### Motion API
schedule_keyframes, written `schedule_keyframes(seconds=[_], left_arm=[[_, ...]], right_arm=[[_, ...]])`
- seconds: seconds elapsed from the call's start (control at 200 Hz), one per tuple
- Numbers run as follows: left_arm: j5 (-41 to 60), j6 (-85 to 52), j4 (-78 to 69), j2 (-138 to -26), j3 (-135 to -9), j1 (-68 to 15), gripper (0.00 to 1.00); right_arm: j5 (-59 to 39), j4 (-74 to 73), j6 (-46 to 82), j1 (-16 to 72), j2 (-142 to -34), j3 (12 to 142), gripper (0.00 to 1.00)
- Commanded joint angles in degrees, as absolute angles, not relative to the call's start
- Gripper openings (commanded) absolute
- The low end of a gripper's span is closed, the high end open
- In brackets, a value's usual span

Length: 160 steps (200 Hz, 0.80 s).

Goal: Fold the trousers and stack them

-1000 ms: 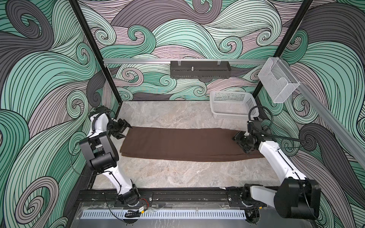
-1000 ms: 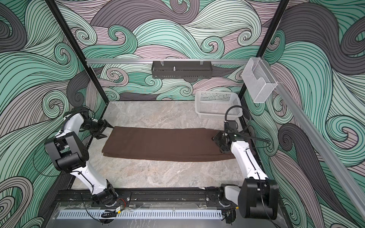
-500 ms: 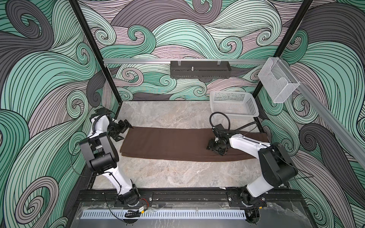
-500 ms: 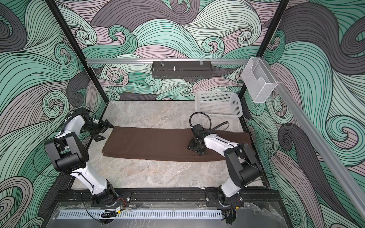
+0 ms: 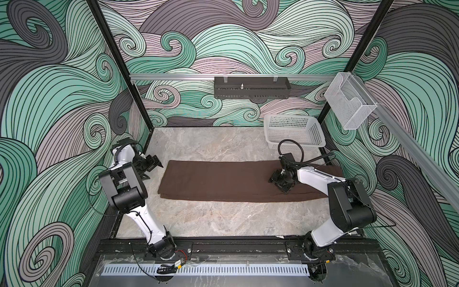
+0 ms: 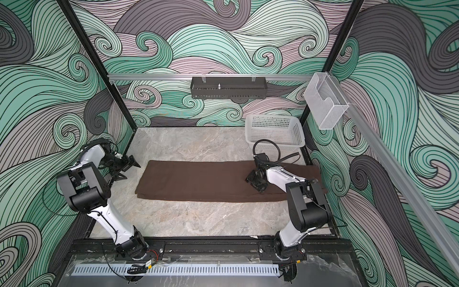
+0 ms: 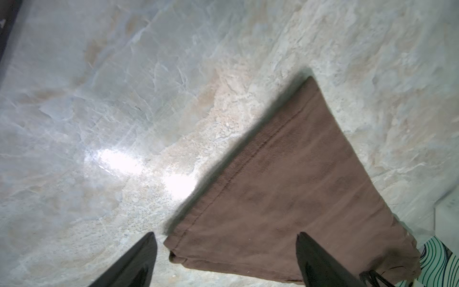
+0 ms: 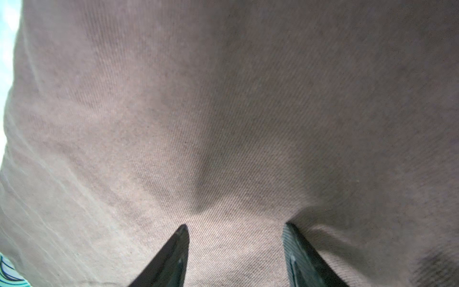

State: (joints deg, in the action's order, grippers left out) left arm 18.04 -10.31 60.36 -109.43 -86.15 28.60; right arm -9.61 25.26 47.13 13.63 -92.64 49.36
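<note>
Both top views are showing the trousers [image 5: 218, 181] lying in a long strip on the counter [image 5: 211, 223]. Left gripper [image 5: 154, 165] is hovering spread beside one end, right gripper [image 8: 236, 225] resting spread on the cloth. Probably needing an end-to-end fold next.

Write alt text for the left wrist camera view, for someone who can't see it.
Hemmed end of dark brown soft cloth trousers lies flat on a pale grey marble tabletop. The left gripper is open, its two black fingertips spread wide apart, holding nothing.
</note>
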Motion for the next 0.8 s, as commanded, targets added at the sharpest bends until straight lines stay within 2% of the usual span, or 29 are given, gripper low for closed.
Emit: schedule_keyframes(seconds=[0.0,0.19,0.435,0.796], left_arm=[[20.3,-7.5,63.1,-112.0,-87.1,28.1,0.88],[23.8,-6.8,63.8,-116.7,-88.3,26.2,0.83],[22.5,-6.1,64.9,-120.8,-89.3,24.5,0.8],[24.0,-5.5,66.6,-123.4,-87.9,23.4,0.65]], right_arm=[[-6.8,30.9,47.5,12.6,-93.3,45.9,0.62],[-8.2,31.1,46.8,11.8,-91.4,45.7,0.62],[-9.4,31.0,47.2,11.8,-89.2,45.5,0.62],[-10.1,30.7,47.5,11.8,-88.8,45.1,0.61]])
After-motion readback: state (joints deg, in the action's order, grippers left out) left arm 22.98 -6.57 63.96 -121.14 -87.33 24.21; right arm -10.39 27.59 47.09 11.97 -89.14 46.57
